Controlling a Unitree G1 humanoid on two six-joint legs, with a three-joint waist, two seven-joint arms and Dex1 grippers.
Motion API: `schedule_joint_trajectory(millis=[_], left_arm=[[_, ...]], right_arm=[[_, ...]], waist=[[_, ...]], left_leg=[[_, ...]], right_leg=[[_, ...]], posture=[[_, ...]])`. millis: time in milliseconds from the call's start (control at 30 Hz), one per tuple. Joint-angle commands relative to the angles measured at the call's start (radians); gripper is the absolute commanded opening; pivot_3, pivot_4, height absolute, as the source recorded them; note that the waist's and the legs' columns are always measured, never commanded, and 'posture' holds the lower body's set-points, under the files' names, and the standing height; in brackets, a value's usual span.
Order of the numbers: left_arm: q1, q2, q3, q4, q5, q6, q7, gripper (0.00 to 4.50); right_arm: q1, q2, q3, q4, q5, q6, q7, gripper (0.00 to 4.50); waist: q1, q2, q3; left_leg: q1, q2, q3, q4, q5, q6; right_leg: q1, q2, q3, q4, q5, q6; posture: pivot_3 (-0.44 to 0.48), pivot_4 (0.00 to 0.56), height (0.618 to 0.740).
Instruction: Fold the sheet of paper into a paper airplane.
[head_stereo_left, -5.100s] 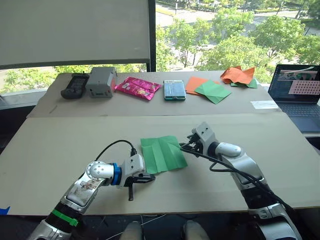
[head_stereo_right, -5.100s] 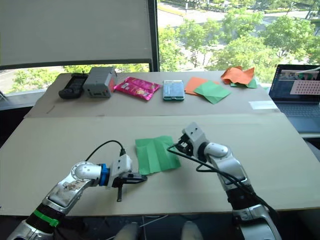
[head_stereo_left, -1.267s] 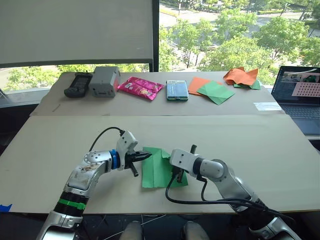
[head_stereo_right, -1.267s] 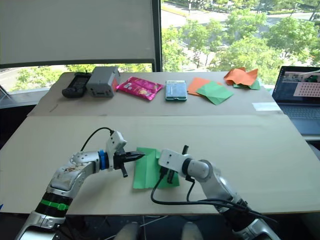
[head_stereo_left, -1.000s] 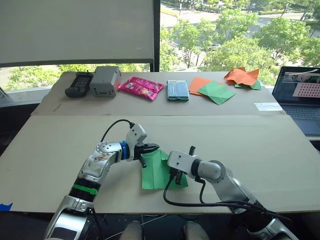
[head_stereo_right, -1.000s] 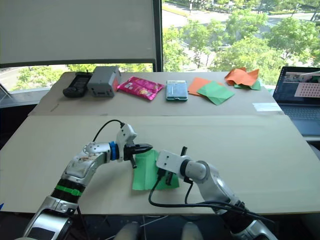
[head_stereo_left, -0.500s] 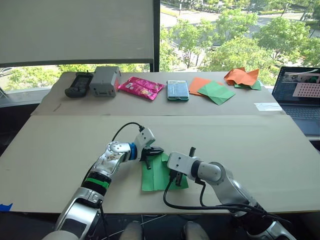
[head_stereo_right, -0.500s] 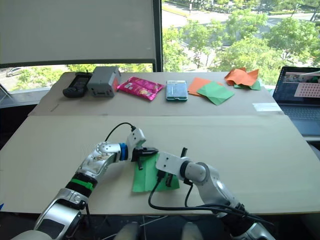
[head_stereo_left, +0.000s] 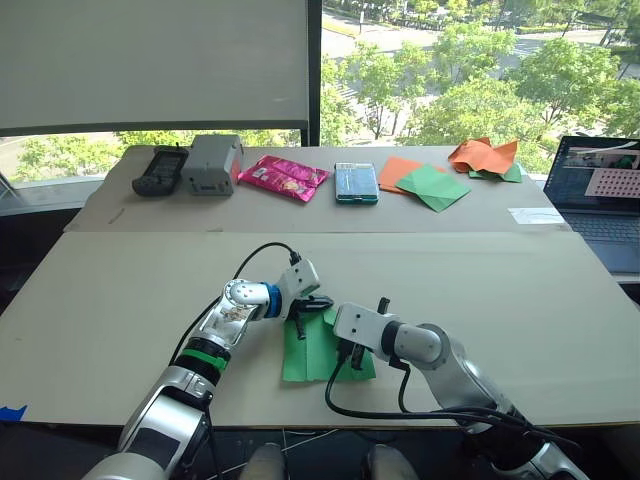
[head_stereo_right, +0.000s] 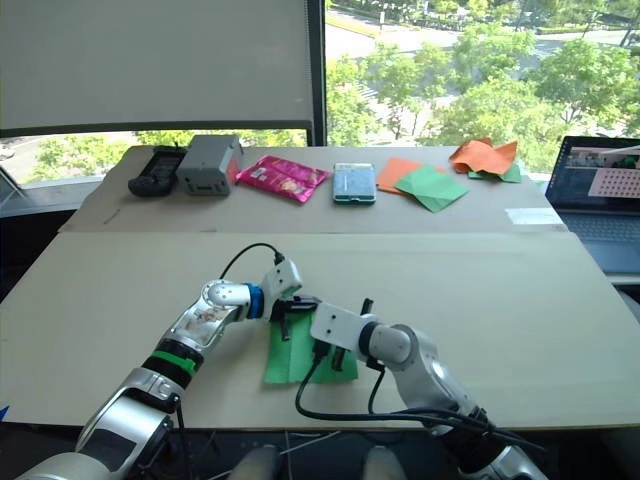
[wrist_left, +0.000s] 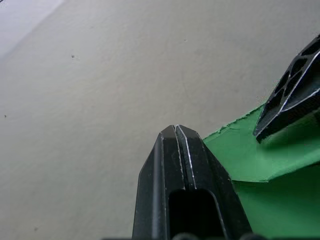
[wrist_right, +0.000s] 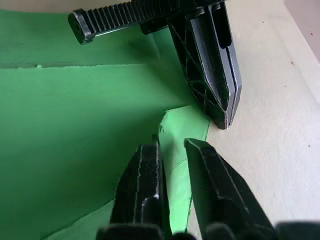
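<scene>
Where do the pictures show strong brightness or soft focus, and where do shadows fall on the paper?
Eye views: bright daylight through the window; table evenly lit.
Right wrist view: the left gripper casts a soft shadow on the sheet of paper.
Left wrist view: its own fingers, shut, look soft at close range.

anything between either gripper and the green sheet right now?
Nothing visible. The left gripper, fingers shut, sits at the far edge of the sheet of paper; the right gripper, slightly open, is right over a folded flap.
</scene>
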Motion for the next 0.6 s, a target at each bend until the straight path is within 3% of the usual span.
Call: schedule_joint_trajectory(millis=[33,200,333,567,600], left_arm=[[0.022,0.003,-0.028,0.038,0.044,0.003,-0.001,0.0],[0.034,-0.002,-0.019,0.044,0.041,-0.001,0.01,0.0],[0.048,-0.006,-0.014,0.034,0.039,0.0,0.018,0.0],[0.072,-0.014,0.001,0.0,0.027,0.018,0.024,0.0],[0.074,-0.014,0.002,-0.003,0.028,0.018,0.025,0.0]], right_arm=[[-0.009,0.035,-0.056,-0.061,0.067,0.052,0.018,2.13],[-0.039,0.123,-0.2,-0.114,0.233,0.198,0.029,2.13],[-0.072,0.162,-0.245,-0.097,0.296,0.281,0.005,2.13],[-0.088,0.157,-0.193,0.015,0.272,0.264,-0.068,0.01],[-0.088,0.16,-0.186,0.03,0.271,0.259,-0.078,0.01]], waist=[[0.0,0.0,0.0],[0.0,0.0,0.0],[0.001,0.0,0.0],[-0.001,0.001,-0.001],[-0.001,0.001,-0.001]], left_leg=[[0.0,0.0,0.0,0.0,0.0,0.0],[0.001,0.0,0.0,0.0,0.0,0.0],[0.003,0.0,0.0,0.0,0.0,0.0],[0.002,0.0,0.0,0.0,0.0,0.0],[0.002,0.0,0.0,0.0,0.0,0.0]], right_leg=[[0.0,0.0,0.0,0.0,0.0,0.0],[0.002,0.0,0.0,0.0,0.0,0.0],[0.004,0.0,-0.001,0.0,0.0,0.0],[0.004,0.0,-0.001,0.0,0.0,0.0],[0.003,0.0,-0.001,0.0,0.0,0.0]], posture=[[0.0,0.15,0.706],[0.0,0.15,0.706],[0.0,0.15,0.706],[0.0,0.15,0.706],[0.0,0.15,0.706]])
